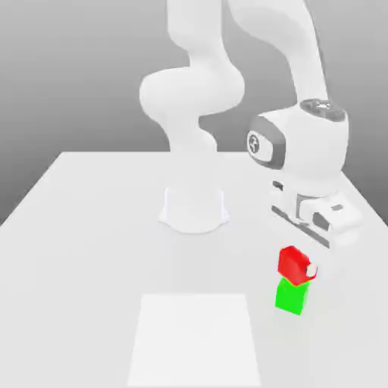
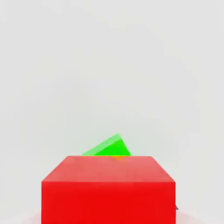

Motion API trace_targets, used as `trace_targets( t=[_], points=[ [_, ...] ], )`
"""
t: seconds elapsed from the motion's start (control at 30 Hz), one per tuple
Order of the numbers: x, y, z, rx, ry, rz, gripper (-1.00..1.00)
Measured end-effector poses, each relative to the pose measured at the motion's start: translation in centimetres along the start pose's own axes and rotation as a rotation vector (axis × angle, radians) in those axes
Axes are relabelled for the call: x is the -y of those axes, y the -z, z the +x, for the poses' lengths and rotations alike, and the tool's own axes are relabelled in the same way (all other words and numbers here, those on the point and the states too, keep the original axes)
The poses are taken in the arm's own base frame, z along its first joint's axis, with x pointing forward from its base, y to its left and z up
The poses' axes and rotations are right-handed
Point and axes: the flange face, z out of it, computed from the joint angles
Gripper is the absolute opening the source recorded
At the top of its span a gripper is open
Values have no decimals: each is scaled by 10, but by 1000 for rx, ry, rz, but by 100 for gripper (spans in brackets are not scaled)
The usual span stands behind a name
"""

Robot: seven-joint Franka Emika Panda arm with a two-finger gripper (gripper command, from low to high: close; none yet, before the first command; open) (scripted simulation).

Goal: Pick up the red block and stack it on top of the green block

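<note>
White tabletop (image 1: 91, 227) was noted beneath the arm. Red block (image 1: 293, 262) was found resting atop green block (image 1: 292, 296), twisted relative to it, toward the exterior view's right. Whether the jaws pinched it or were spread could not be told; release was judged under way.

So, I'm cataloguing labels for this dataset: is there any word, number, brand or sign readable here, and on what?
None can be read.
red block: plain faces, no text.
green block: plain faces, no text.
arm's wrist housing: one round dark emblem, too small to read.
table: bare, no marks.
</note>
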Motion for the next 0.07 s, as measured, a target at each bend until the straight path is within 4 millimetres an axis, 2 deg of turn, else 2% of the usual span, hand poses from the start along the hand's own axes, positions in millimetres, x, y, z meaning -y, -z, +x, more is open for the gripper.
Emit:
trace_targets(
  t=[0.07],
  points=[
    [0,0,0,0,0,0,100]
  ],
)
